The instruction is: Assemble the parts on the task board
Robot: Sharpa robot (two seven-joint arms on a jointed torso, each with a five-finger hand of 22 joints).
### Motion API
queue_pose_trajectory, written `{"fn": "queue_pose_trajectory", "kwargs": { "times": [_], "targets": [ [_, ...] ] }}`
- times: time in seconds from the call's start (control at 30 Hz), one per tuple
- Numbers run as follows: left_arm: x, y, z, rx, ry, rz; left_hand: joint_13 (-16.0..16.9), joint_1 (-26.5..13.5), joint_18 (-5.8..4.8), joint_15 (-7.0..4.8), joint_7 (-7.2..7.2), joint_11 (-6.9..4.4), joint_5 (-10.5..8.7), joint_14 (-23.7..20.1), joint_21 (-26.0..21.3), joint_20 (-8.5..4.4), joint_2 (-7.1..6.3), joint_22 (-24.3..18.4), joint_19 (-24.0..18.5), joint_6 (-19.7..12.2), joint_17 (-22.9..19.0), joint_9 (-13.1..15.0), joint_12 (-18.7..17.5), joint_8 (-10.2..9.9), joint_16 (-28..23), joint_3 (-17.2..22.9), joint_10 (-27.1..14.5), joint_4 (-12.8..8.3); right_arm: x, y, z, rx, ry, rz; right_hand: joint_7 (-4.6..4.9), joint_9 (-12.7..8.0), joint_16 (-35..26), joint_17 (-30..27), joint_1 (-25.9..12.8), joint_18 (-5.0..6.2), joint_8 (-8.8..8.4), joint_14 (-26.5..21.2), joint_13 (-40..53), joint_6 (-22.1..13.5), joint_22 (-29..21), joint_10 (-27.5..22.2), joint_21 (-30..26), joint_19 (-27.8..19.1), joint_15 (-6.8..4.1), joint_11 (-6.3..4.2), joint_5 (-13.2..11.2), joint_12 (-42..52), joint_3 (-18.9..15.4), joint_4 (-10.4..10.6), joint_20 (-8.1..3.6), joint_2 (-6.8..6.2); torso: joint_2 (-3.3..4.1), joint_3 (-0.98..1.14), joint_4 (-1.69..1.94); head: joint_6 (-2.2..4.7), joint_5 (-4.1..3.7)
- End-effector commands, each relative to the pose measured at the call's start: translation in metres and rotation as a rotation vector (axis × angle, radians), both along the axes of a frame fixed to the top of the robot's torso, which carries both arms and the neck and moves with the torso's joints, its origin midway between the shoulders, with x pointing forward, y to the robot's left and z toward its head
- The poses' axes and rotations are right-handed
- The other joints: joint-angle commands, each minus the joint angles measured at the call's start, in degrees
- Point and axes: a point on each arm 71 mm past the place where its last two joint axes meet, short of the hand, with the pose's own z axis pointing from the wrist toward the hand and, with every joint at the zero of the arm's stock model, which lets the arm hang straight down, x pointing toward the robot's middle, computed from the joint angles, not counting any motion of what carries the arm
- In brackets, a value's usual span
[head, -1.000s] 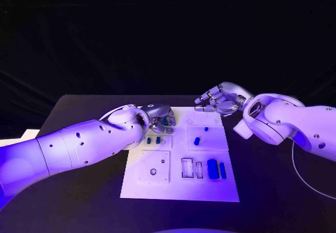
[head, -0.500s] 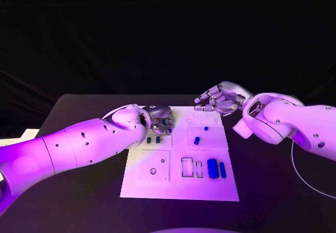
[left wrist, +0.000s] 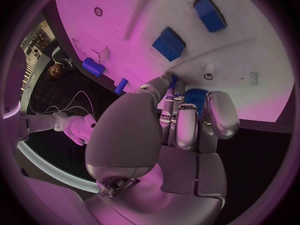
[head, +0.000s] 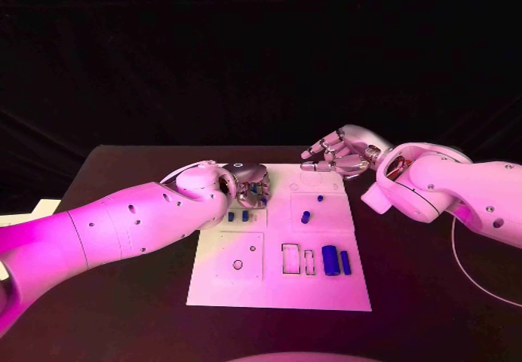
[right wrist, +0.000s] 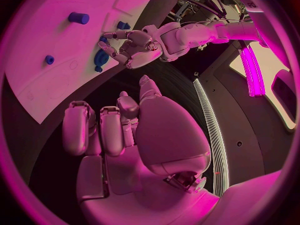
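Head view: looks down from above onto the task board (head: 278, 256). Left wrist view: close behind the left hand (left wrist: 181, 130), facing the task board. Right wrist view: behind the right hand (right wrist: 119, 130), sharing the board and left hand.

I see the whole scene washed in strong pink-magenta light, brightest on the white task board (head: 278, 290) and on my two arms. Behind the surface (head: 130, 226) the background falls to near black. The board's white face glares, thinning its printed outlines. Both wrist views are round fisheye circles in dark frames; straight edges bow near the rim, and the nearby hands look soft and slightly blurred.
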Motion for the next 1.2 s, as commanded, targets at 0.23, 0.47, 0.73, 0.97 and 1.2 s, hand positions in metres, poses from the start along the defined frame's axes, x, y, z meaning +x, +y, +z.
{"fn": "queue_pose_trajectory", "kwargs": {
  "times": [0.23,0.47,0.73,0.97,1.2],
  "targets": [
    [-0.003,-0.002,-0.003,0.001,-0.008,-0.014,0.7,0.8,-1.31,-0.63,-0.04,-0.42,-0.31,2.0,3.3,-0.94,0.43,2.5,1.8,2.4,-0.7,0.4,-0.7,0.2,0.2,3.0,2.4,-2.1,-0.001,0.002,0.0,-0.002,0.001,0.018,-0.2,0.1,-0.2,0.1,0.3,0.83,0.33,2.7,0.0,0.1,0.0,0.1,-0.4,-0.2,-0.34,-0.35,0.2,0.2,0.1,-0.4,-0.07,0.33,-0.03,-0.04,0.0,0.07,-0.01],
    [-0.006,0.002,0.006,-0.057,-0.032,-0.009,0.8,-0.7,-1.44,-0.35,0.38,-0.05,-0.28,2.0,4.0,-0.82,-0.04,3.3,1.8,2.3,-1.6,0.1,-2.5,-1.0,0.0,4.9,2.5,-3.2,0.0,0.002,0.0,-0.002,0.001,0.018,-0.2,0.1,-0.2,0.1,0.3,0.83,0.33,2.7,0.0,0.1,0.0,0.1,-0.4,-0.2,-0.34,-0.35,0.2,0.2,0.1,-0.4,-0.07,0.33,-0.08,-0.05,0.06,0.24,-0.13],
    [-0.009,0.017,0.024,-0.125,-0.033,0.028,0.8,-1.2,-1.47,-0.26,0.5,0.08,-0.31,1.9,4.2,-0.74,-0.22,3.5,1.8,2.3,-2.0,0.0,-3.0,-1.3,-0.1,5.3,2.5,-3.4,0.0,0.002,0.0,-0.002,0.002,0.017,-0.2,0.1,-0.2,0.1,0.3,0.83,0.33,2.7,0.0,0.1,0.0,0.1,-0.4,-0.2,-0.34,-0.35,0.2,0.2,0.1,-0.4,-0.07,0.33,-0.2,0.06,0.18,0.5,0.04],
    [-0.01,0.036,0.03,-0.14,-0.008,0.071,0.8,-1.6,-1.46,-0.21,0.66,0.16,-0.3,1.9,4.2,-0.68,-0.44,3.5,1.7,2.3,-2.2,0.0,-3.4,-1.6,-0.2,5.6,2.6,-3.7,0.0,0.001,0.0,-0.002,0.002,0.016,-0.2,0.1,-0.2,0.1,0.3,0.83,0.33,2.7,0.0,0.1,0.0,0.1,-0.4,-0.2,-0.34,-0.35,0.2,0.2,0.1,-0.4,-0.07,0.33,-0.24,0.02,0.35,0.72,0.15],
    [-0.005,0.05,0.025,-0.122,0.023,0.109,0.8,-1.7,-1.47,-0.18,0.7,0.2,-0.28,1.9,4.3,-0.66,-0.47,3.6,1.7,2.4,-2.3,0.0,-3.5,-1.6,-0.2,5.7,2.7,-3.7,0.0,0.002,-0.001,-0.001,0.002,0.018,-0.2,0.1,-0.2,0.1,0.3,0.83,0.33,2.7,0.0,0.1,0.0,0.1,-0.4,-0.2,-0.34,-0.35,0.2,0.2,0.1,-0.4,-0.07,0.33,-0.28,0.06,0.33,0.62,0.43]
  ]
}}
